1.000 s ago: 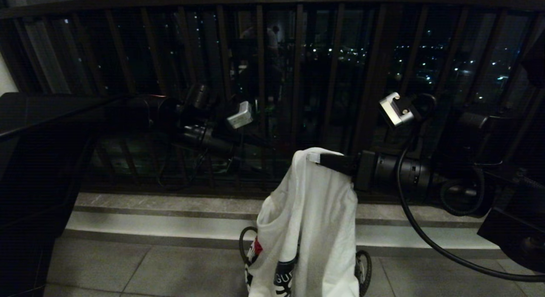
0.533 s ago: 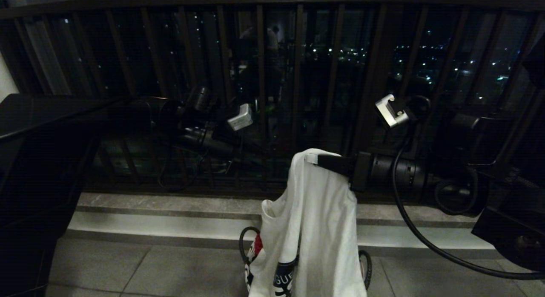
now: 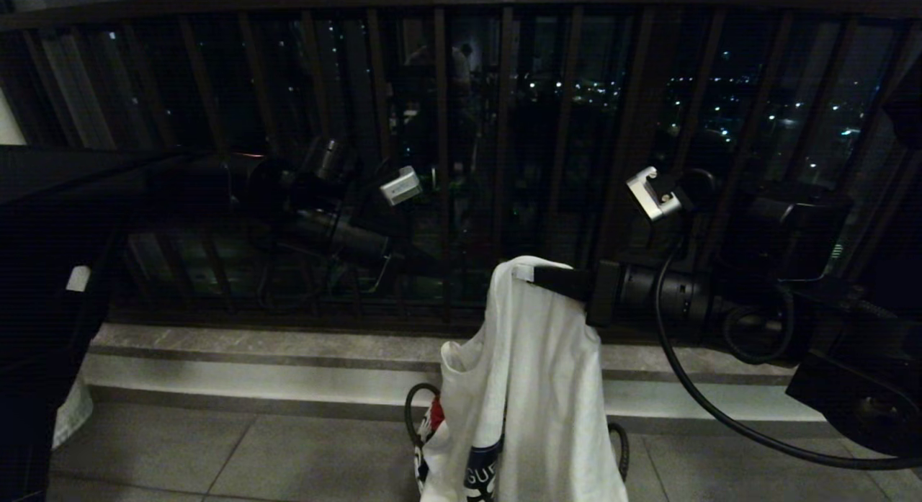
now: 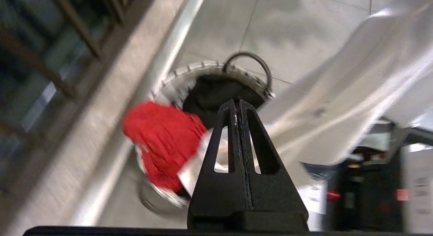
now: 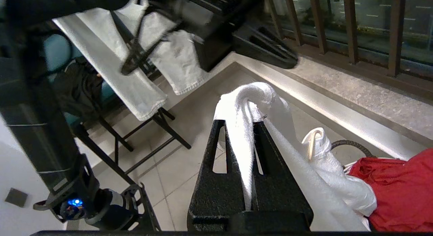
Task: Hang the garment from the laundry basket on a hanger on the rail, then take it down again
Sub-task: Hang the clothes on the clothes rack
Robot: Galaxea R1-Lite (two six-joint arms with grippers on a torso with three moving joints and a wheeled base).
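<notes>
Right gripper (image 3: 529,274) clamped on the garment (image 3: 533,387) at 12 o'clock above the laundry basket (image 4: 216,68) — lift clear before swinging. Left gripper (image 4: 236,105) pressed together, empty.

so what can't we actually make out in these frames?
- Laundry basket, head view: mostly hidden behind the hanging T-shirt.
- T-shirt's print: cut off by the bottom edge.
- Left gripper, head view: lost in the dark railing.
- Red cloth, left wrist view: blurred.
- Hanger, rail: not in the head view.

The grey tiled floor (image 3: 252,451) carries the round laundry basket (image 4: 189,71) beside a pale stone step (image 3: 288,365).
</notes>
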